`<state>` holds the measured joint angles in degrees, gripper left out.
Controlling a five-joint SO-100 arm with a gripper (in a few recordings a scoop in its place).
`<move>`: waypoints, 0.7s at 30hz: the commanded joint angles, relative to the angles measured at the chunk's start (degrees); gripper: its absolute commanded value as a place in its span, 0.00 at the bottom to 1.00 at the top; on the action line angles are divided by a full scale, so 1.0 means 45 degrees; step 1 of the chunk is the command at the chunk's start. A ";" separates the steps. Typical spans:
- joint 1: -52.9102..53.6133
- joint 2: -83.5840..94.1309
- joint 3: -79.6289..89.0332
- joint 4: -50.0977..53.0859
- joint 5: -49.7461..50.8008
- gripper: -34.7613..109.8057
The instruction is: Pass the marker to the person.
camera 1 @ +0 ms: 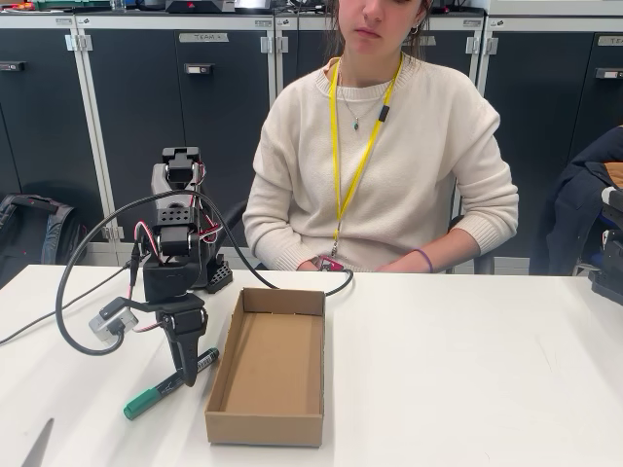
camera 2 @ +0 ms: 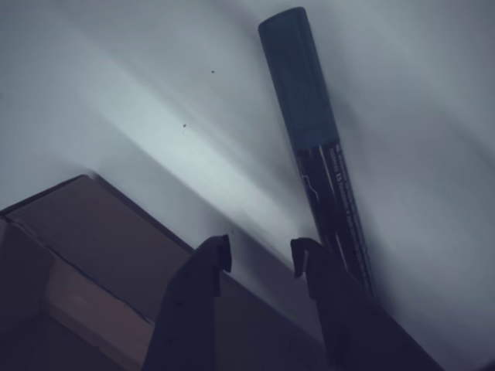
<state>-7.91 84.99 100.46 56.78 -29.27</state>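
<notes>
The marker (camera 1: 167, 383) lies flat on the white desk (camera 1: 467, 370), just left of the open cardboard box (camera 1: 267, 367), with its green cap toward the near left. The tool (camera 2: 261, 263) is low over the black barrel with its fingers apart, gripping nothing. The person (camera 1: 380, 146) sits at the far side of the desk.

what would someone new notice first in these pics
Probably the person in a cream sweater seated behind the white table, facing the camera. Next, the black arm at left, its gripper lowered over the marker lying on the table, jaws apart in the wrist view. An open cardboard box sits beside them.
</notes>
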 commanded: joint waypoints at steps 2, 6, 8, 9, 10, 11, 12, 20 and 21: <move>0.0098 0.1328 0.0391 0.0234 -0.0156 0.36; 0.0117 0.1719 0.0918 0.0195 -0.0137 0.35; 0.0059 0.1973 0.1230 0.0195 -0.0137 0.35; 0.0039 0.2090 0.1387 0.0234 -0.0117 0.35; 0.0000 0.2246 0.1563 0.0234 -0.0117 0.35; -0.0039 0.2402 0.1738 0.0176 -0.0117 0.36; -0.0059 0.2539 0.1934 0.0137 -0.0117 0.36; 0.0059 0.3926 0.3457 -0.0078 -0.0371 0.37; 0.0078 0.4043 0.3613 -0.0078 -0.0410 0.37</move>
<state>-7.91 98.70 115.93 56.95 -30.23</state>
